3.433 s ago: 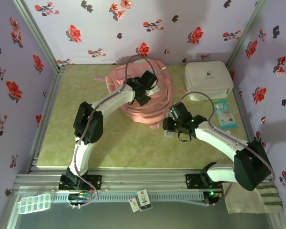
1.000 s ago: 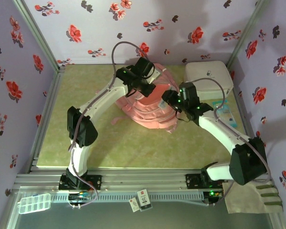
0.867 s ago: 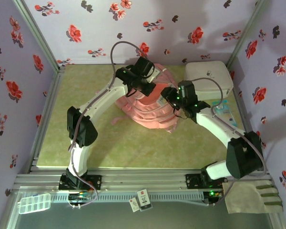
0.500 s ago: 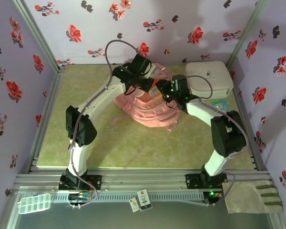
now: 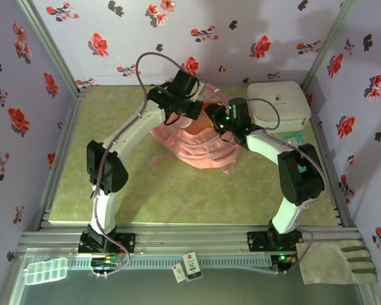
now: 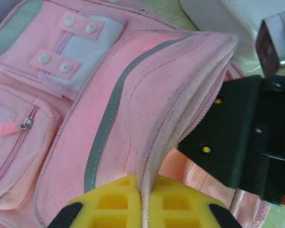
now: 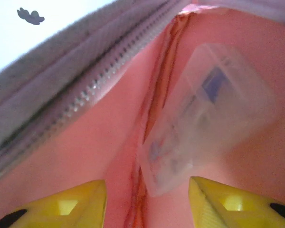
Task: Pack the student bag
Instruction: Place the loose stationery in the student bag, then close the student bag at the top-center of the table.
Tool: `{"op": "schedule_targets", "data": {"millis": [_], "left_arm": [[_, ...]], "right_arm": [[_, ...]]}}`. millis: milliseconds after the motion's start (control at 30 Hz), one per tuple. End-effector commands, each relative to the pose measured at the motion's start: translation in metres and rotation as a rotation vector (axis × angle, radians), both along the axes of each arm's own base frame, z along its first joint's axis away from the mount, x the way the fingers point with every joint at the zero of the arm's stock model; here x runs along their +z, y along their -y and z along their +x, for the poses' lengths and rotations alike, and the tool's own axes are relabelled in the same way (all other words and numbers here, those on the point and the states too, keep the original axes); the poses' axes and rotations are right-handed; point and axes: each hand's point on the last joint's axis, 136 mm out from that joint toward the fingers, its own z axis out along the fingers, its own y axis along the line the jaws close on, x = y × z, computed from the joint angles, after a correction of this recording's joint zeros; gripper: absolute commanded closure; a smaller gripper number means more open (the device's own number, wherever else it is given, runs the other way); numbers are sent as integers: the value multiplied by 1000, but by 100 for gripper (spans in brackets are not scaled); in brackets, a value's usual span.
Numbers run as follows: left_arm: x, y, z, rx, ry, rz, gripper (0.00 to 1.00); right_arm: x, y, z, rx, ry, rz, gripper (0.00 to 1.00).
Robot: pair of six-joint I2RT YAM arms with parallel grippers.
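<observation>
The student bag (image 5: 197, 149) lies at the back middle of the table, its pink flap lifted. My left gripper (image 5: 192, 113) is shut on the piped edge of that flap, and the yellow fingers (image 6: 109, 204) pinch it between them. In the left wrist view the flap of the student bag (image 6: 133, 95) rises toward the black body of the right arm. My right gripper (image 5: 217, 121) reaches into the opening. Its jaws (image 7: 147, 199) stand open over the pink lining (image 7: 99, 142), with nothing between them. Just beyond the tips, a clear plastic packet (image 7: 209, 118) rests inside the bag.
A white rounded hard case (image 5: 277, 105) stands right of the bag, close behind the right arm. A blue packet (image 5: 300, 138) lies in front of it. A clear organiser box (image 5: 46, 271), a card (image 5: 189, 264) and a cloth (image 5: 336, 262) sit past the near rail.
My right gripper has swung left and back from beside the bag into its opening. The left gripper has drawn the flap edge up.
</observation>
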Motion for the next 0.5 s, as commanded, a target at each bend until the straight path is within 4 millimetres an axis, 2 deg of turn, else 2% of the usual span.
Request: {"op": "schedule_targets", "data": {"millis": [0, 133, 200, 300, 467], "left_arm": [[53, 10, 7, -14, 112, -146, 93], [46, 13, 0, -45, 87, -151, 92], [43, 14, -3, -61, 74, -152, 90], [37, 15, -10, -87, 48, -148, 83], [32, 8, -30, -124, -5, -180, 45]], "right_arm": [[11, 28, -9, -62, 29, -71, 55], [6, 51, -17, -115, 19, -177, 56], [7, 56, -19, -119, 23, -202, 57], [12, 63, -26, -126, 37, -234, 56], [20, 95, -51, -190, 55, -366, 50]]}}
